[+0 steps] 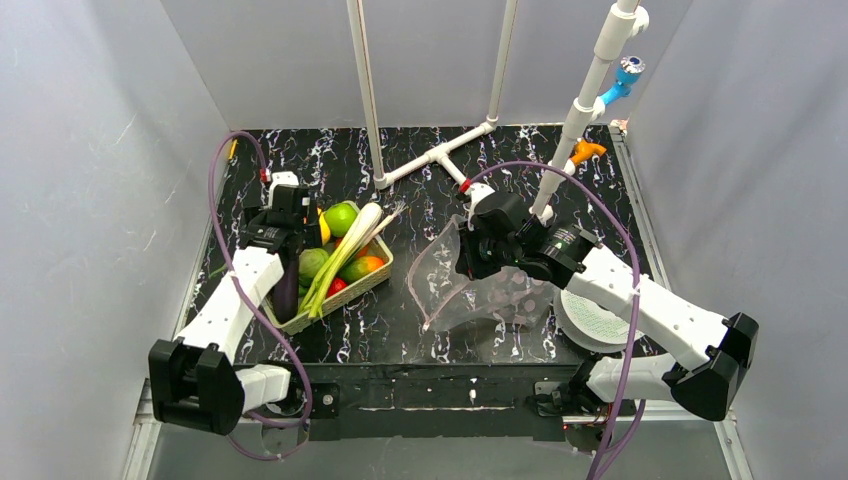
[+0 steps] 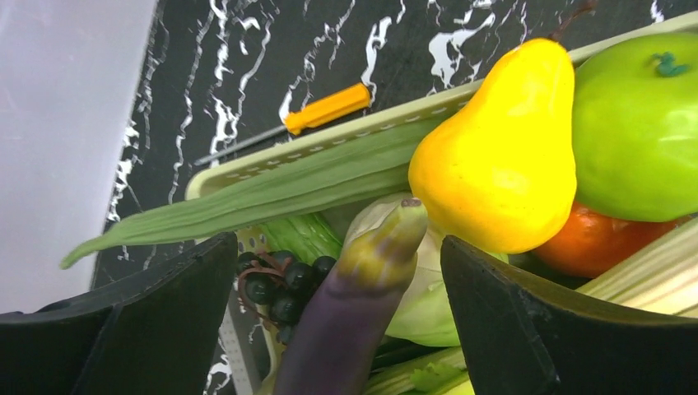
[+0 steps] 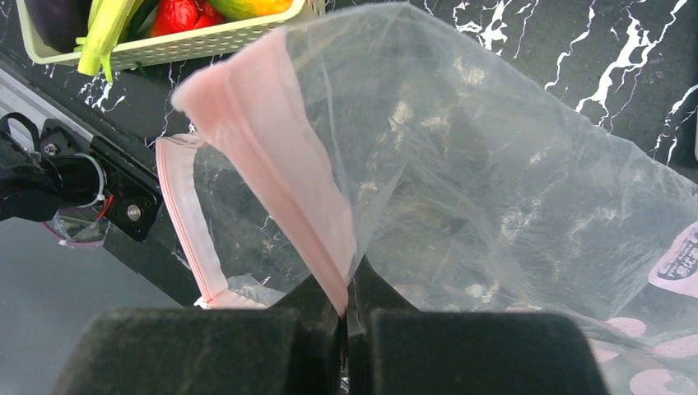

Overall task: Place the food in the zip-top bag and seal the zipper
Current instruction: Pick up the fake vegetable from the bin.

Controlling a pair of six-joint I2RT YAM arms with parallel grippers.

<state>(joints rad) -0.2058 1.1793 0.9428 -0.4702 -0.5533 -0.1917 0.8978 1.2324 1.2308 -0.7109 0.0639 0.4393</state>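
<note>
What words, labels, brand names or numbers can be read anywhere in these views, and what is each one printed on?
No text can be read in full.
zip-top bag: a pink printed patch at the right edge of the right wrist view carries small pale characters, too blurred to read.
screwdriver: no marking shows on the orange handle.
basket: no label shows.

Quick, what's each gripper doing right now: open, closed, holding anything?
Left gripper: open, fingers either side of the purple eggplant, not gripping it.
Right gripper: shut on the zipper of the zip-top bag.
</note>
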